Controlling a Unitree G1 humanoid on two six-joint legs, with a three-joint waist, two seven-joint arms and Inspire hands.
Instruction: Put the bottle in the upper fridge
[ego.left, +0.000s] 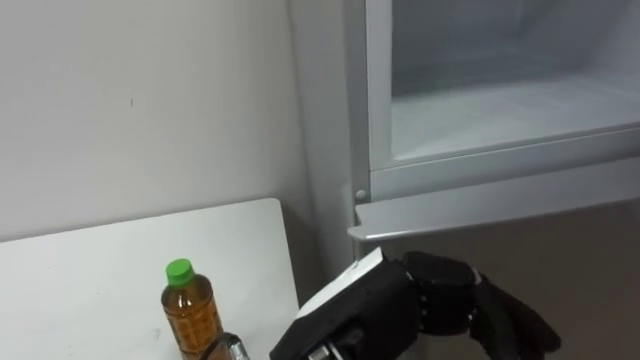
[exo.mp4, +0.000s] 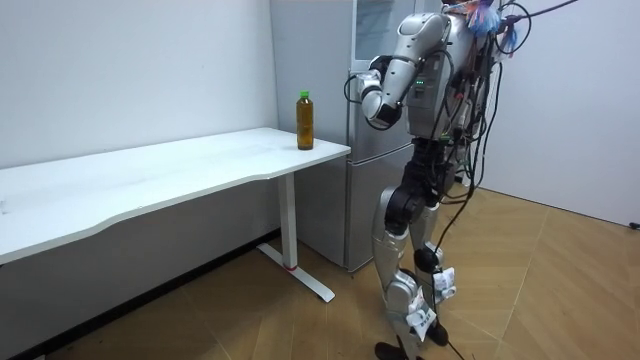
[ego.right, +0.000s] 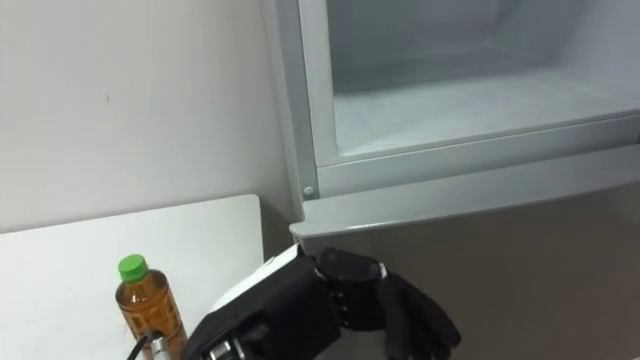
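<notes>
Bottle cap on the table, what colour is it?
Green; the cap shows best in the left eye view.

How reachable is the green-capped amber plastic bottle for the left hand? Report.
Probably yes: the nearly closed left hand hovers before the grey fridge; the bottle stands near its forearm on the white table, nothing between.

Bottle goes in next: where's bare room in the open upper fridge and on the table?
The upper fridge shelf looks bare across the part shown. The table is bare left of the bottle. Crowded: right of the bottle, where the left hand hangs before the lower door.
</notes>
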